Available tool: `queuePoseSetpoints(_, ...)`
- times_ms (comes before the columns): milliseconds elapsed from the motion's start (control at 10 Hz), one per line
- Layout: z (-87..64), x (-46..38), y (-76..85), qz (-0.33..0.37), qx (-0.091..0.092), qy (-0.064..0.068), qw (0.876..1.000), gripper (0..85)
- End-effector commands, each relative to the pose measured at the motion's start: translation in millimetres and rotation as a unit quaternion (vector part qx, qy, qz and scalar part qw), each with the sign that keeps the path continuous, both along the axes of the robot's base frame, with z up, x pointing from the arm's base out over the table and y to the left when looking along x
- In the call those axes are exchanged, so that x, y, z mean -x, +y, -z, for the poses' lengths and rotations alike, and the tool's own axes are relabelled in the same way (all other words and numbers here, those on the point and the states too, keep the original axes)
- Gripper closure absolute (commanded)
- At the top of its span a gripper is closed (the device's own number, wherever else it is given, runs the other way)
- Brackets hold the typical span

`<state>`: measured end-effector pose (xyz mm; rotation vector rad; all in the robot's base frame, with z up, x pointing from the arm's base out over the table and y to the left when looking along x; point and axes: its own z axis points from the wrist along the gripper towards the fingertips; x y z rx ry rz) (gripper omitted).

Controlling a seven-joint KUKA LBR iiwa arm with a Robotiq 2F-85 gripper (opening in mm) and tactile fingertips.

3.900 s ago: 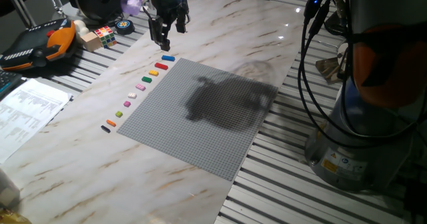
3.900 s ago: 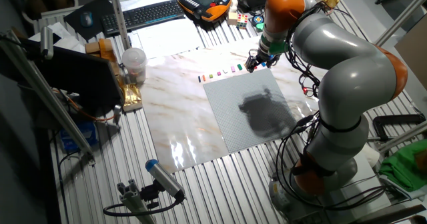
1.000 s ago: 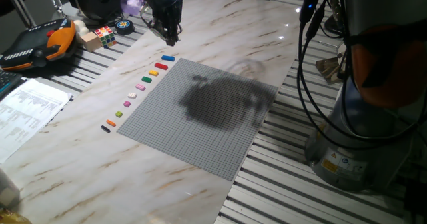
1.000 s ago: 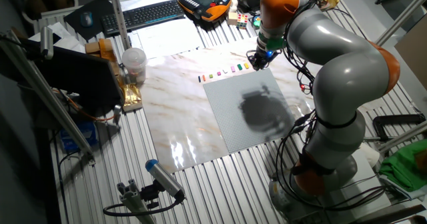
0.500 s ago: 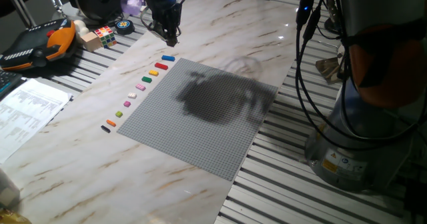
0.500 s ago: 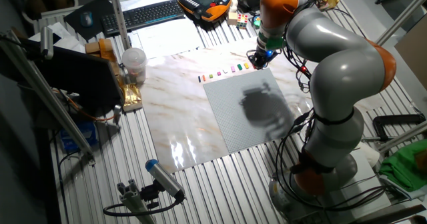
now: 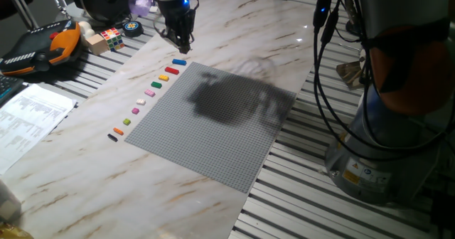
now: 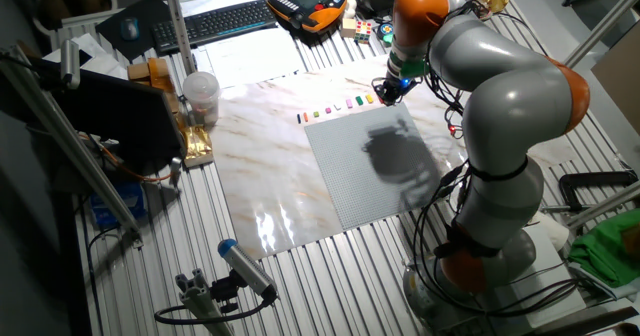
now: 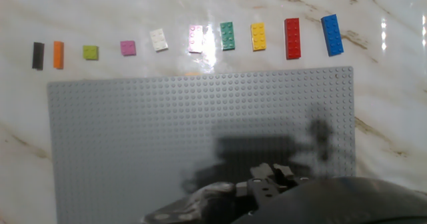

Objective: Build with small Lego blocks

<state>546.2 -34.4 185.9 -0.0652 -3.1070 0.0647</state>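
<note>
The small Lego blocks lie in a row on the marble along the grey baseplate's [image 7: 206, 118] left edge: blue [image 7: 179, 62], red [image 7: 171, 70], yellow [image 7: 164, 77], green [image 7: 156, 85], then pink, white, magenta, lime, orange and black [image 7: 112, 137]. In the hand view the row runs along the top, from black [image 9: 38, 55] to blue [image 9: 332, 35]. My gripper [image 7: 178, 44] hangs just above and behind the blue block, holding nothing. Its fingers look narrow because they are shut, with no gap. It also shows in the other fixed view [image 8: 386, 93].
A multicoloured puzzle cube [image 7: 111, 37], wooden blocks and an orange-black pendant [image 7: 43, 47] lie at the back left. Printed paper [image 7: 28, 118] lies at the left. The robot base [image 7: 398, 125] and cables stand at the right. A keyboard [image 8: 215, 21] and a cup [image 8: 200, 94] are beyond the table.
The gripper has closed its fingers since the oldest frame and shifted slightly toward the blue block. The arm's shadow on the baseplate has moved. The blocks have not moved.
</note>
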Motion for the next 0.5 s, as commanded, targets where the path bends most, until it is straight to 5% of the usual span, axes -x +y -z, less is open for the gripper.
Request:
queuePoseSetpoints(0,3.9,-0.5,-3.0,0.001,0.001,0.001,1.0,84.3)
queuePoseSetpoints(400,12.8,-2.7,-8.6,0.008,0.007,0.0,1.0,84.3)
